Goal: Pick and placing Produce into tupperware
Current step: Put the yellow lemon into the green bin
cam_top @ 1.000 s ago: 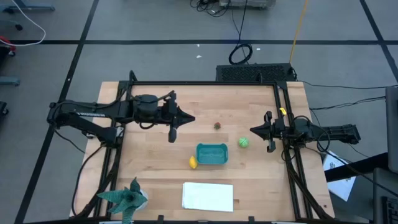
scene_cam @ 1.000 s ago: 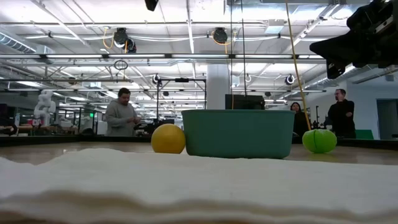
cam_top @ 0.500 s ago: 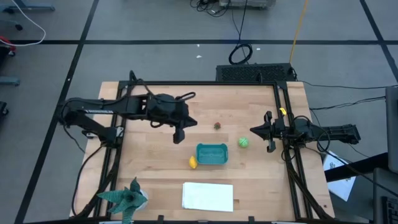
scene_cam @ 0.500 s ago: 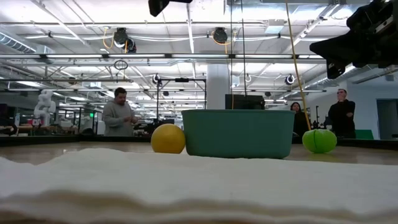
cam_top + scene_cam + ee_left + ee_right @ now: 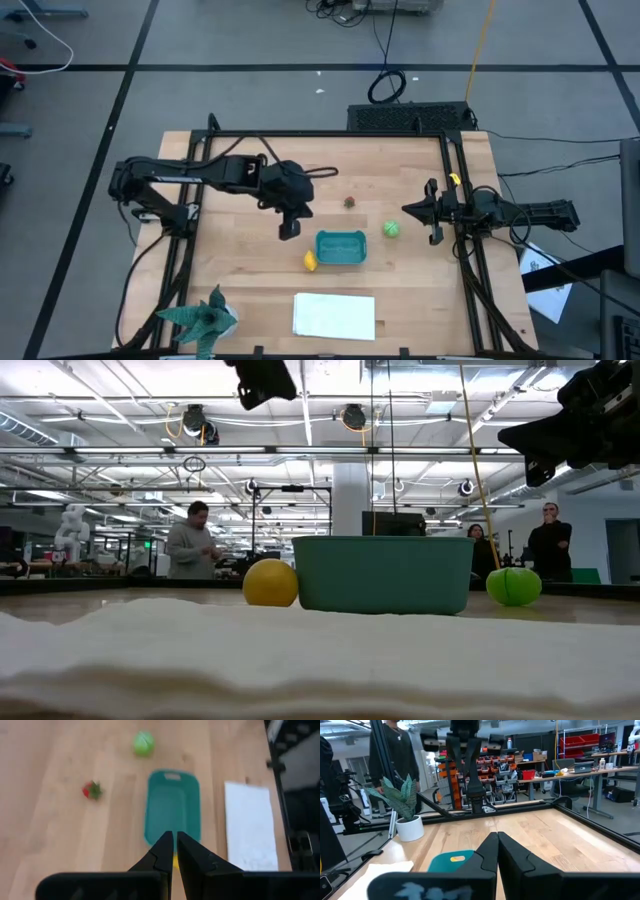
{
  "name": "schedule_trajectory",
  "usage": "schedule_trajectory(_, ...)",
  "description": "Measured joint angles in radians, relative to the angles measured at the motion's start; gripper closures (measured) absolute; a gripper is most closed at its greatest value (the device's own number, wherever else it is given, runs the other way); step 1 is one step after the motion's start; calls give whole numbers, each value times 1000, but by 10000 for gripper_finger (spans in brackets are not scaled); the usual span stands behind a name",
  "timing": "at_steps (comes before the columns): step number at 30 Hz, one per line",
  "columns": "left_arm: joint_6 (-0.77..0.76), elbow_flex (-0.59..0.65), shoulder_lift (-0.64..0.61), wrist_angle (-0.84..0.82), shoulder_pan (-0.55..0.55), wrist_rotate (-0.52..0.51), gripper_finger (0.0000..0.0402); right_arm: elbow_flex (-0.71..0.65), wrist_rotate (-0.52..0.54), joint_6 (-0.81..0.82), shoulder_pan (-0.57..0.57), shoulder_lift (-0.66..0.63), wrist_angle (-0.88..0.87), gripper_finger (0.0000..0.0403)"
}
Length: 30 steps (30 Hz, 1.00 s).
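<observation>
The teal tupperware tub sits on the wooden table, also seen in the low view and the left wrist view. The yellow lemon piece rests on the table against the tub's left end. The green round piece lies to the tub's right, and the small red piece lies beyond it. My left gripper hangs shut above the table, just left of and beyond the tub, pointing down. My right gripper waits shut at the right side.
A flat white sheet lies near the table's front edge and fills the foreground of the low view. The green spiky plant figure stands at the near left corner. Dark frame rails run along both table sides. People stand in the room beyond.
My left arm has reached toward the table's right and near edge, closing on the tub, and its gripper has tipped from pointing sideways to pointing down. In the low view it has come down into the picture's top. The produce, the tub and the right arm have stayed put.
</observation>
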<state>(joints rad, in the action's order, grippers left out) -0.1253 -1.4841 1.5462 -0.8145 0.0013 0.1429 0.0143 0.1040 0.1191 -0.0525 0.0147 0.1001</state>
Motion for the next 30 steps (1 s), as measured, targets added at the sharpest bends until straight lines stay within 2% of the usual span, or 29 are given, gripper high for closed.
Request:
schedule_trajectory(3,17,0,2,-51,-2,8,376,0,0,0,0,0,0,403)
schedule_trajectory(8,-71,0,2,-69,-10,7,376,0,0,0,0,0,0,403)
schedule_trajectory(17,-143,0,8,-132,-57,-12,376,0,0,0,0,0,0,403)
schedule_trajectory(30,-108,1,7,-121,-83,-14,375,0,0,0,0,0,0,403)
